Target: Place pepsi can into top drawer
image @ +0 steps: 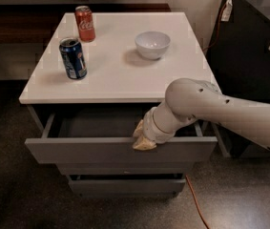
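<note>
Down at the front rim of the top drawer [101, 150], about 6 o'clock from the middle of the white surface [120, 78]: the hand [144, 140], tan-tipped, set against the upper edge of the grey front panel. Cannot tell its opening, nor whether it grips the rim; largely masked by the thick white wrist above it. Drawer pulled out, grey inside, with the right part of the interior hidden behind the arm [230, 116] and the back lost in shadow under the surface. Below, two lower drawers [125, 185], only partly made out, the lowest dark and hard to read.

Arm cut off by the frame at 4 o'clock. From there, rising toward 10 o'clock to a rounded joint near the surface's front right corner, then bending down toward 7 o'clock into the wrist and hand.

Pepsi can [73, 58] upright on the surface at 9 o'clock, near the left edge, well apart from the hand. Red Coca-Cola can [85, 24] upright at 11 o'clock, behind the pepsi can and clear of it. White bowl [152, 44] at 2 o'clock.

Black cabinet [254, 56] at 3 o'clock, cropped by the top and right edges. Orange cable [196, 204] on the floor at 5 o'clock, running off the bottom edge.
</note>
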`<action>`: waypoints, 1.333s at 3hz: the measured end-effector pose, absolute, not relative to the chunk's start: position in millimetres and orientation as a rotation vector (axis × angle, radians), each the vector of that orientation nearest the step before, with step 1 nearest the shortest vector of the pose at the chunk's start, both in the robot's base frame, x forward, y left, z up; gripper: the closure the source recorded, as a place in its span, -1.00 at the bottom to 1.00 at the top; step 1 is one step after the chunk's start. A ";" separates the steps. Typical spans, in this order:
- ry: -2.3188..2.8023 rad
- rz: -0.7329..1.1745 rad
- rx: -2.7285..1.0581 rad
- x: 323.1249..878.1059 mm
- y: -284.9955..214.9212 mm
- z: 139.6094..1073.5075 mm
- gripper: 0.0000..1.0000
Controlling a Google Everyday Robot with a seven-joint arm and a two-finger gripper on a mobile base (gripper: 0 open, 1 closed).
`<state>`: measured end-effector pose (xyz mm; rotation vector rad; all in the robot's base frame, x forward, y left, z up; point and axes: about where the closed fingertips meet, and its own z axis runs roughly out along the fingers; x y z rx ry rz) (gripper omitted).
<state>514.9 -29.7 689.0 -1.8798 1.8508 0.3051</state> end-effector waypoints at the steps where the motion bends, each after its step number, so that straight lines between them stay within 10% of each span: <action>1: 1.854 0.318 -1.880 509.8 -29.2 687.9 1.00; 4: 1.866 0.356 -1.879 495.3 -26.8 684.5 -0.59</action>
